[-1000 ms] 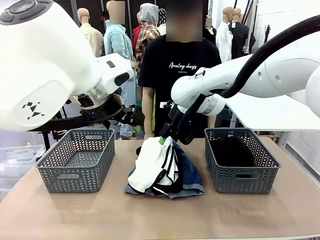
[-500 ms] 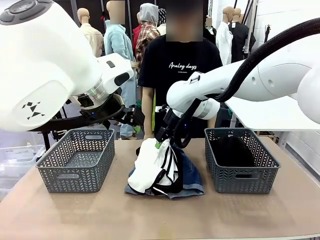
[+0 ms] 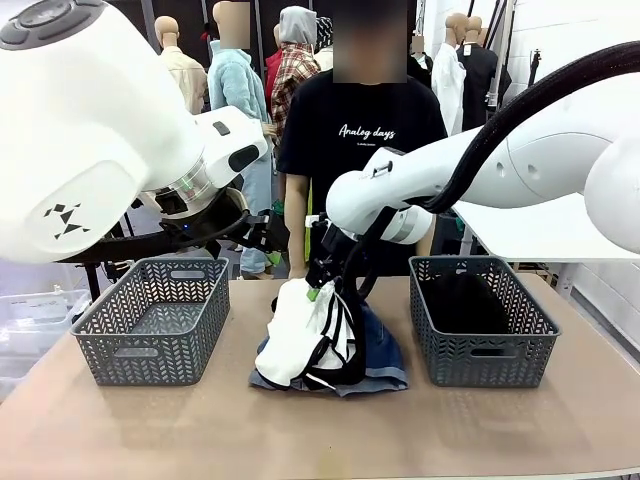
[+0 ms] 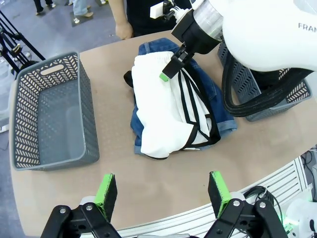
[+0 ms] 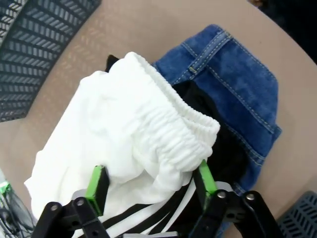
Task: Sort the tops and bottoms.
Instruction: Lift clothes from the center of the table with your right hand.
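Denim bottoms [image 3: 386, 351] mostly under white garment [image 3: 296, 335]

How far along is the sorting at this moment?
Little looks done. The left basket is empty. The right basket looks dark inside, perhaps a top, but I cannot tell. In hand: the right gripper, fingers open, straddles the waistband of the white striped garment, nothing gripped. The left gripper hangs open. Left to do: the denim bottoms and black fabric beneath.

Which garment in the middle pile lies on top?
The white garment with a gathered waistband and black stripes; the blue denim and black fabric lie beneath it.
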Robot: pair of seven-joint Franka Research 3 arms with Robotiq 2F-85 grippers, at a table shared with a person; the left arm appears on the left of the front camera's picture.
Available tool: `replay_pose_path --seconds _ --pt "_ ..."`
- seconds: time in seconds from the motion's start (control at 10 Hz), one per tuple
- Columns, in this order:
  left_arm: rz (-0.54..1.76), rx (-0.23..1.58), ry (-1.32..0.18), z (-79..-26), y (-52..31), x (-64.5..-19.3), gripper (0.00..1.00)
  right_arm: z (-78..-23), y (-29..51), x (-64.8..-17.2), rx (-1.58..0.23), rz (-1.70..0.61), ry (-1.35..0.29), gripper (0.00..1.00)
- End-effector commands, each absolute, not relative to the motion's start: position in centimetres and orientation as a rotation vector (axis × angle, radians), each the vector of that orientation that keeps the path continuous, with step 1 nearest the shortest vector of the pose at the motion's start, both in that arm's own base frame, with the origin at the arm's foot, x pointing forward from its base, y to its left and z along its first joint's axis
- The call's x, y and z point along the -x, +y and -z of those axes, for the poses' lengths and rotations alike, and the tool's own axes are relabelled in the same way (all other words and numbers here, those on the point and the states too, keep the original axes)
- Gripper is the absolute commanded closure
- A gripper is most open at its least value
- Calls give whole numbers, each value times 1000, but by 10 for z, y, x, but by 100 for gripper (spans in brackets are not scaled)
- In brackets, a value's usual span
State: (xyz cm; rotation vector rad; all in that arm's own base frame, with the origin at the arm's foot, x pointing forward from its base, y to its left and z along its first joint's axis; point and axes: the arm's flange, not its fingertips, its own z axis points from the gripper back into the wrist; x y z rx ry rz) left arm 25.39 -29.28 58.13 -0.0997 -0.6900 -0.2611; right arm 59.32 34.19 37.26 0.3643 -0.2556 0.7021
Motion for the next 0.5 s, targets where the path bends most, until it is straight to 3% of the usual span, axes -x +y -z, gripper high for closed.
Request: replay_pose_path --seconds 0.0,0.3,0.4 --pt "262 107 -693 -580 -290 -254 4 -361 352 -596 -327 -670 -232 44" --pt "262 107 -693 -580 -290 -254 4 -359 354 -596 -317 -668 -217 97" --pt "262 107 -693 -580 -290 -254 4 -360 354 -596 -323 -666 -217 100"
